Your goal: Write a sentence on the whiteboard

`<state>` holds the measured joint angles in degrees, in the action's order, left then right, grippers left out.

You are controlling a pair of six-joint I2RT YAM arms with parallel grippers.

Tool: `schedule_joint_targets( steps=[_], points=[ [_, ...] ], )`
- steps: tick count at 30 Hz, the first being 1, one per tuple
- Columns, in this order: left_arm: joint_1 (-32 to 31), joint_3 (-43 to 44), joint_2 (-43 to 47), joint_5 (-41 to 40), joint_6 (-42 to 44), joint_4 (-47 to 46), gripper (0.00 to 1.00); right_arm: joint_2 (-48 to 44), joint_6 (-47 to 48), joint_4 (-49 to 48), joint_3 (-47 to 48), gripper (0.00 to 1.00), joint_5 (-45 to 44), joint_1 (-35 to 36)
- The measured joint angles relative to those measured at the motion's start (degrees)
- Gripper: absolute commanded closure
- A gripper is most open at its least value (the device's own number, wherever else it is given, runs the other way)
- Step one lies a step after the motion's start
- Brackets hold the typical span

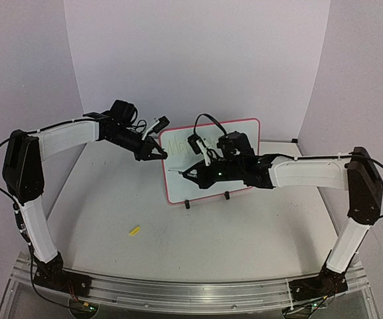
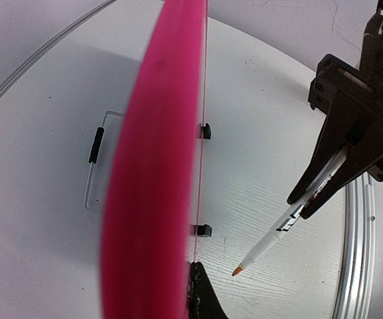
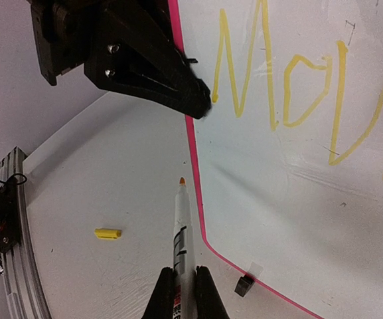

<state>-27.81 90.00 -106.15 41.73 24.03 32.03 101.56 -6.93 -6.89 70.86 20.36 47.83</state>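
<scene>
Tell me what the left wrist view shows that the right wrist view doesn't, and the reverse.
Only the left wrist view shows the whiteboard edge-on, the wire stand behind it, and the right hand from outside. Only the right wrist view shows the board's face with yellow writing, the left hand gripping its edge, and a yellow cap on the table. Both show the pink frame and the marker that the right hand holds.

Pink-framed whiteboard [image 1: 243, 128] standing upright on the tabletop [image 1: 244, 232].
Two small black feet [image 1: 187, 205] prop it; the sentence [image 3: 291, 86] shows as large yellow letters along its upper left.
</scene>
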Motion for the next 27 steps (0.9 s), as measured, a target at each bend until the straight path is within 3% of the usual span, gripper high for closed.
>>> schedule_joint_targets(
  steps=[27],
  points=[
    [-0.2,0.0,0.1,-0.5,0.0,0.0,1.00,4.3,-0.1,-0.2,3.8,1.00,-4.2,-0.1]
  ],
)
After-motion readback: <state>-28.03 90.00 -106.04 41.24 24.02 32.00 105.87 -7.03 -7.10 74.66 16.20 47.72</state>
